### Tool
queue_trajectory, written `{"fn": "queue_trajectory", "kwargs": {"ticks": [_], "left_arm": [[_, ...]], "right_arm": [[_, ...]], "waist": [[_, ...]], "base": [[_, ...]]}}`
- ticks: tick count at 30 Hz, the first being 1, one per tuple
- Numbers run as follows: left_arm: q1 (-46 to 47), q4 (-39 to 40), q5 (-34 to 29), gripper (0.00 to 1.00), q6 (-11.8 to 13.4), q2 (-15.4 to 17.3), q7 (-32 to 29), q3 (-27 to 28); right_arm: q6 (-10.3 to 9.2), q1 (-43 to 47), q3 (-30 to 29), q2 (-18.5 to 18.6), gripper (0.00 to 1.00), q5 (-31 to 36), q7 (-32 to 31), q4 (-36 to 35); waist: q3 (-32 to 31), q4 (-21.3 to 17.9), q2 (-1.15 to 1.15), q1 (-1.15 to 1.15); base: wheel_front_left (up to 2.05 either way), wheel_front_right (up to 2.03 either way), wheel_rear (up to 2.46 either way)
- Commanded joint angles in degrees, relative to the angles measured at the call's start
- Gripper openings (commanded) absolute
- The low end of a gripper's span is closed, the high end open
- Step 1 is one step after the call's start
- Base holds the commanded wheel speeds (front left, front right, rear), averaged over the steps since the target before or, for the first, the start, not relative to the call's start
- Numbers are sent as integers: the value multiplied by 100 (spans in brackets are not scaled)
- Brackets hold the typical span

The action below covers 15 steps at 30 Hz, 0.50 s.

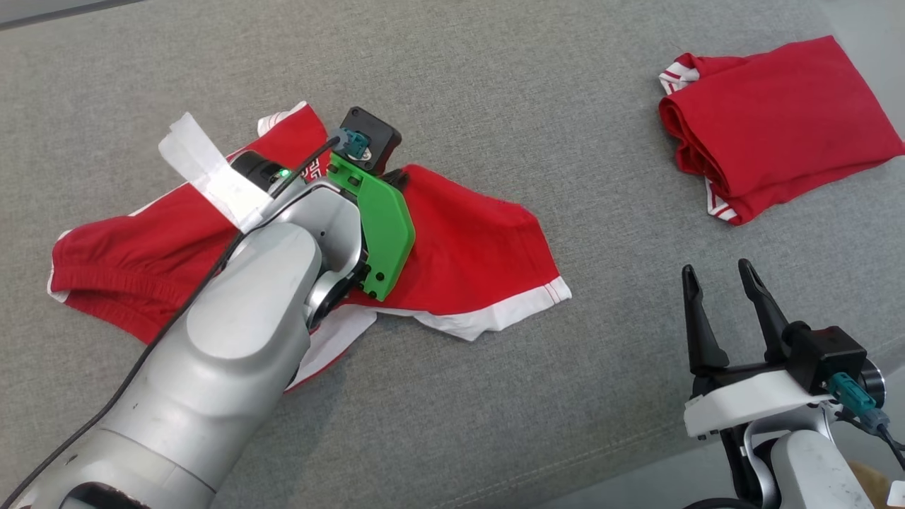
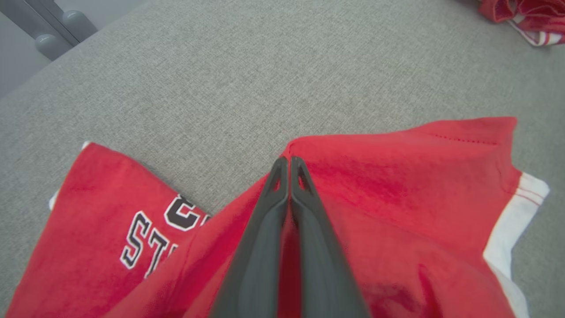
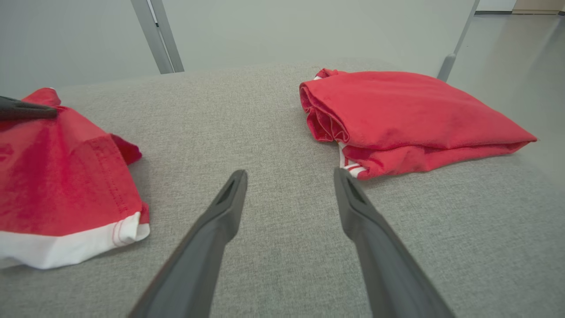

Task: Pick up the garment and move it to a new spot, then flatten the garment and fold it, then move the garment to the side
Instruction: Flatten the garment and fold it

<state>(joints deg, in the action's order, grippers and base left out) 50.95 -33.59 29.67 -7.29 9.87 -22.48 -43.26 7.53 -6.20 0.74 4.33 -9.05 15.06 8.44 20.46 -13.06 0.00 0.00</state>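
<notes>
Garment [image 1: 481, 247], red with white trim, lies crumpled on the grey upholstered surface [image 1: 495, 85], at 9 o'clock of the head view, pinched by the left gripper [image 2: 289, 161].

The left fingers are pressed together on a small raised peak of cloth at the far edge, at 12 o'clock from that wrist, with printed lettering at 8 o'clock and a white-banded hem at 3 o'clock. It looks like thin, light, limp jersey, so it should sag and trail from one pinch and not slip. A hem or seam corner would probably give a firmer hold for flattening. The right gripper [image 1: 716, 267] hovers at 4 o'clock with its fingers spread wide and empty, and the nearest white hem lies well apart at its 10 o'clock. A folded red garment [image 1: 778, 120] sits at 2 o'clock.
</notes>
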Motion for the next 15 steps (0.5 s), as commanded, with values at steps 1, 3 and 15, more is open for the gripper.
{"fn": "queue_trajectory", "kwargs": {"ticks": [1, 3, 15], "left_arm": [[84, -220, 39, 0, -25, 12, 186, -135], [105, -433, 87, 23, -27, 17, 482, -227], [-349, -580, 353, 100, 235, -131, 2618, 111]], "right_arm": [[-9, -74, 28, 11, 100, -8, 14, 36], [-9, -67, 19, -2, 100, -13, 13, 41], [-9, 338, -117, 92, 100, 107, 14, -74]], "waist": [[3, -58, 0, 0], [-21, -93, 0, 0], [-664, 178, 0, 0]], "base": [[0, 0, 0], [0, 0, 0], [0, 0, 0]]}}
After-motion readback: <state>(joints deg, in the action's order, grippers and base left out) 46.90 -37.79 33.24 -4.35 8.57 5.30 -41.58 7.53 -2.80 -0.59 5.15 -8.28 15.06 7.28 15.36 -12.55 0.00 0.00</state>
